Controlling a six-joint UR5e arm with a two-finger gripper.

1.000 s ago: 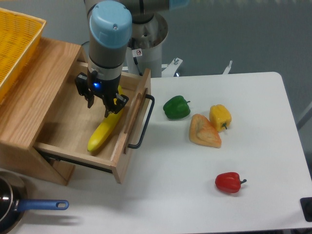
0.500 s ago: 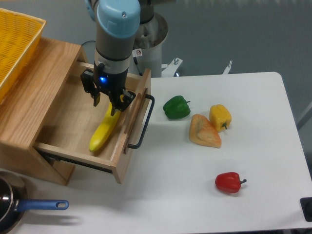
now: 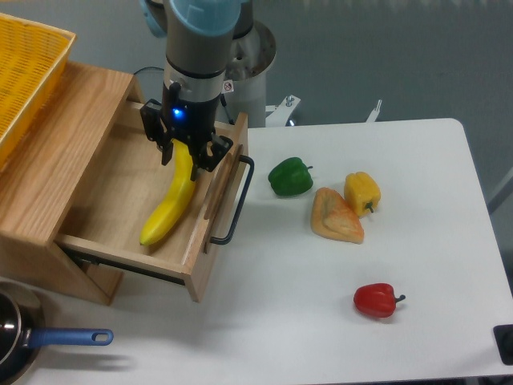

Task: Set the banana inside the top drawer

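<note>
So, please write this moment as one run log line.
hand: over top drawer | grip: cannot tell | banana: lying in drawer | drawer: open

Light: I'm seeing bright, even light from overhead.
Shadows: soft ones under the red pepper (image 3: 376, 299) and beside the drawer (image 3: 132, 210).
Glare: mild sheen on the white table (image 3: 417, 200).
Focus: reasonably sharp; slightly grainy overall.
</note>
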